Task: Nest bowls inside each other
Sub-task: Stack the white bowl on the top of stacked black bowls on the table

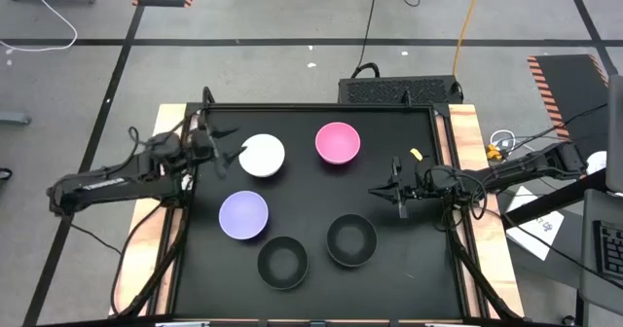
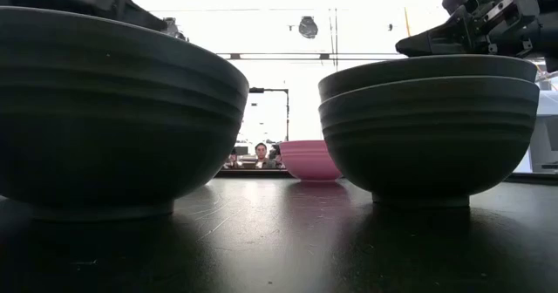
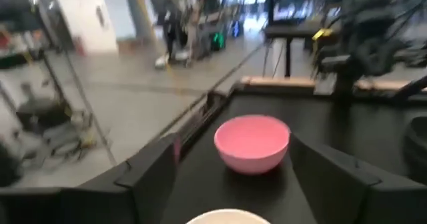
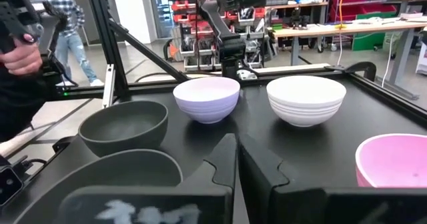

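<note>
Six round bowls (image 1: 262,156), one nested.

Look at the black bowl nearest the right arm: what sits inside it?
The low view shows a second black bowl nested inside the black bowl, only its rim band showing above the outer rim. Whether anything lies inside the inner one is hidden there.

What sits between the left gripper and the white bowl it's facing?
Nothing visible. The left gripper is open right beside the white bowl, with only bare black table between them. The lavender bowl lies off to the side, nearer the table's front.
</note>
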Controlling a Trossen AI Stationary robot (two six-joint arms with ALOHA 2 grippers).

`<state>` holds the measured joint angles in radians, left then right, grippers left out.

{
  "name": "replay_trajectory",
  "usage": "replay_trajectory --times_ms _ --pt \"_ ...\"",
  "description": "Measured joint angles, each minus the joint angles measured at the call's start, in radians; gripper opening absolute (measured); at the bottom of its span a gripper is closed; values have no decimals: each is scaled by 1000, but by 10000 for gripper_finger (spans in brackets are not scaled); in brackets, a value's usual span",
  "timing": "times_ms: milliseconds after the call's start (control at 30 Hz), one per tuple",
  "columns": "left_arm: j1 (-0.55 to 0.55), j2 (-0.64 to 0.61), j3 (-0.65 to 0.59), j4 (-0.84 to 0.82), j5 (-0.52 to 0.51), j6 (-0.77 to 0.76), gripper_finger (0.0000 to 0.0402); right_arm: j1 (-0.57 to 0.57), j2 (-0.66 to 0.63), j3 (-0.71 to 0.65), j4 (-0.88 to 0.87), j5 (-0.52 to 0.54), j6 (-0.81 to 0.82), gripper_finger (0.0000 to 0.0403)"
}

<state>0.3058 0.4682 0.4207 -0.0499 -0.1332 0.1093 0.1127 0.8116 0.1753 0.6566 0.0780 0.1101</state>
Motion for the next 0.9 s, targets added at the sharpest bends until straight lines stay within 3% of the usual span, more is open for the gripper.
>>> replay_trajectory --times_ms 167,300,600,900 --pt "59 195 97 -85 1 -63 361 0 0 0 -2 0 1 7" --pt "111 330 159 -203 28 -123 385 0 0 0 -3 -1 17 7" --pt "182 489 229 -284 325 -145 363 0 0 0 -25 -4 31 7" --pt "183 549 233 -341 388 -147 357 0 0 0 -46 -5 35 7"
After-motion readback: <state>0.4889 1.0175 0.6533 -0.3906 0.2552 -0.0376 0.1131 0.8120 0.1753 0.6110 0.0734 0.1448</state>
